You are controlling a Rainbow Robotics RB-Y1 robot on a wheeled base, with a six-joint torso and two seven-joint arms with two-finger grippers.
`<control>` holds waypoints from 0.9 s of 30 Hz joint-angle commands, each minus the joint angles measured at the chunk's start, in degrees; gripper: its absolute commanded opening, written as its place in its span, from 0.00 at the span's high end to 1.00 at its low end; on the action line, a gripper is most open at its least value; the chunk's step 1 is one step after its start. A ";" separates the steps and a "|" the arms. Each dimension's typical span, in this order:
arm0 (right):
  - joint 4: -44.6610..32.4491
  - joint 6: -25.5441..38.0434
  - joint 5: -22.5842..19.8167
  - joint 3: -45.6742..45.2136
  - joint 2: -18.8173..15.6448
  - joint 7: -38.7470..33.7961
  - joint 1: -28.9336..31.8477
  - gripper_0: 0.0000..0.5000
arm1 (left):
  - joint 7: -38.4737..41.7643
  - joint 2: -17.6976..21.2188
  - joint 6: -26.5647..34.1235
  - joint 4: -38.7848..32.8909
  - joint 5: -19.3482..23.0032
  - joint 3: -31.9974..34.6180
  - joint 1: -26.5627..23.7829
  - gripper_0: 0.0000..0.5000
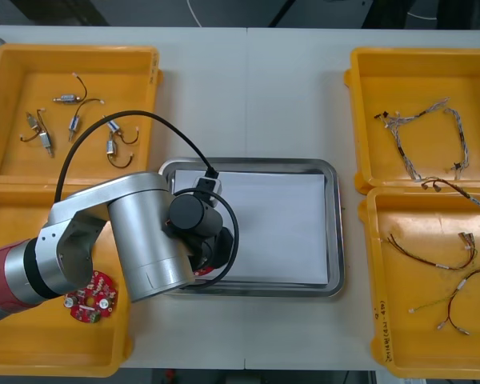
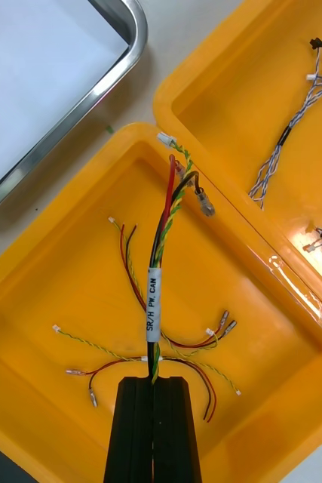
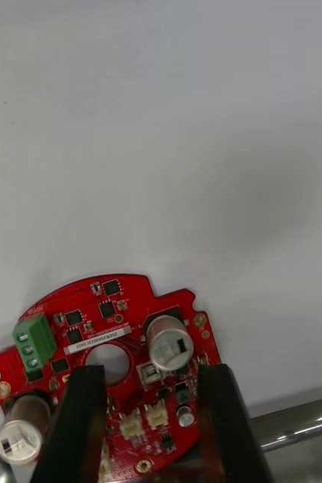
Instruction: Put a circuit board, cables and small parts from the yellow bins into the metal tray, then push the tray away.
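Your left gripper (image 3: 149, 375) is releasing a red circuit board (image 3: 115, 317) from between its black fingers, over the near left corner of the metal tray (image 1: 336, 232). That board is showing a round, notched outline, a green terminal block, silver cylinders and small black chips; whether it is touching the tray floor cannot be told. The tray is gleaming along a rounded, polished rim, and a flat white sheet (image 1: 280, 224) is lining it, lying bare beyond the board toward the far and right rims. Your right gripper (image 2: 154, 381) is pinching a cable bundle (image 2: 154, 294) of red, black and twisted yellow-green wires, banded by a white printed label, above the near right yellow bin (image 2: 40, 302). Thin loose cables (image 2: 130, 256) are sprawling on that bin's smooth floor beneath it. A second board (image 1: 90, 296) is lying in the near left bin (image 1: 32, 352), just beside the left arm. Small metal parts (image 1: 72, 120) are lying scattered in the far left bin (image 1: 8, 88), and a twisted blue and white cable (image 1: 432, 136) is looping in the far right bin (image 1: 368, 80).
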 commanded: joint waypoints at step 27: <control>-1.56 0.19 -3.62 9.59 -4.84 -2.07 -9.19 1.00 | 5.08 3.97 11.55 -10.11 9.98 19.60 0.54 0.00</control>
